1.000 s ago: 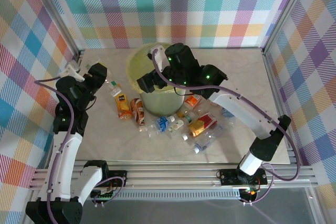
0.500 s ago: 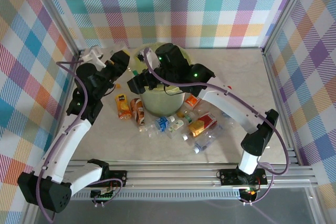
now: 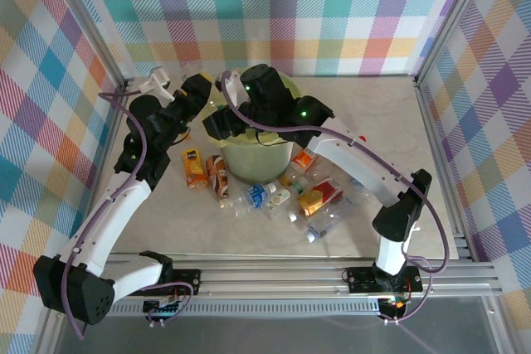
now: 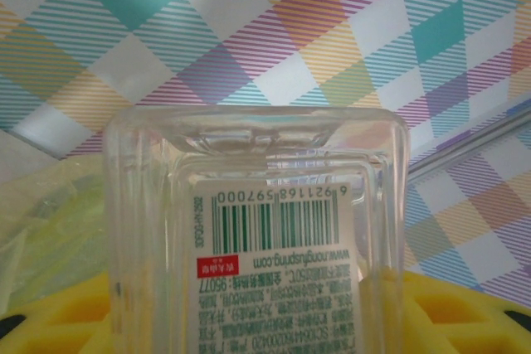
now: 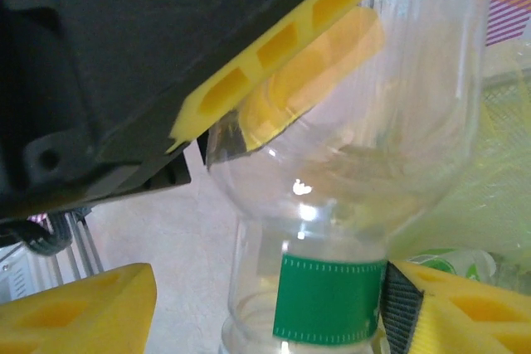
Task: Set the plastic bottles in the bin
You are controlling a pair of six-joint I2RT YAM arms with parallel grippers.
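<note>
Left wrist view: held clear square plastic bottle [image 4: 257,205] clamped in left pincer [image 4: 259,312], at the rim of the round pale green bag-lined bin [image 3: 259,162]. Straddled its neck with right pincer [image 5: 274,321], jaws apart. Needed carrying fully over the opening before release.

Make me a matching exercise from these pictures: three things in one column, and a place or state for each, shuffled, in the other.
Things:
1. bin
2. orange-labelled bottle
3. barcode bottle

Places or states:
A. lying flat on the table
B. held between the left arm's yellow fingers
C. lined with a yellow-green bag

Pairs: 1-C, 2-A, 3-B.
</note>
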